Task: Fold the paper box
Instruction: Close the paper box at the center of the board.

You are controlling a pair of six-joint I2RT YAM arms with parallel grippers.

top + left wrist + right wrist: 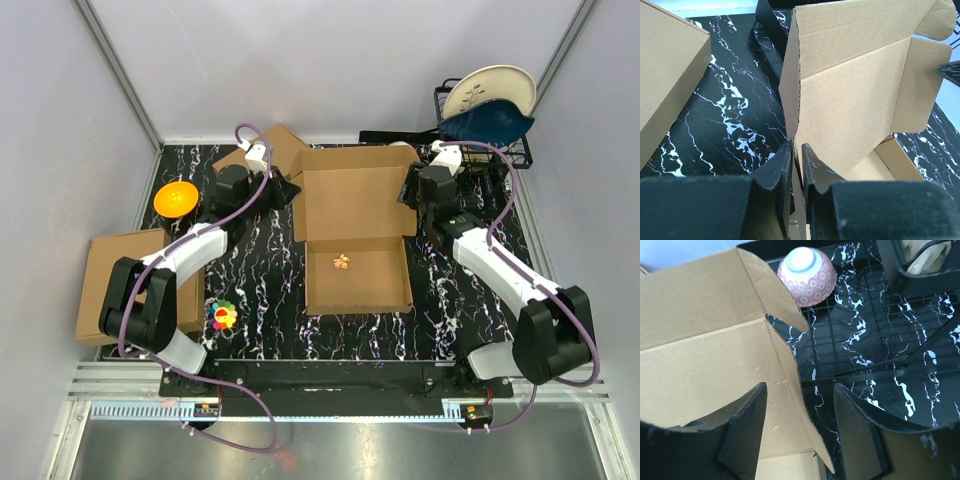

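The left gripper (796,148) has its two black fingers (782,167) almost together. They pinch the thin left side flap of the big brown cardboard paper box (355,225). The right gripper (800,390) has its black fingers (747,432) wide apart, one on each side of the box's right side flap. It holds nothing, and I cannot tell if it touches the flap.

The box lies open in the middle of the black table with white streaks (260,300). A small orange thing (342,262) lies inside it. Just past the box's right flap is an upside-down red and white bowl (806,276). Right of the box stands a black wire rack (522,150) with plates in it. Left of the box are a round orange bowl (176,197) and a flat brown cardboard box (115,285).
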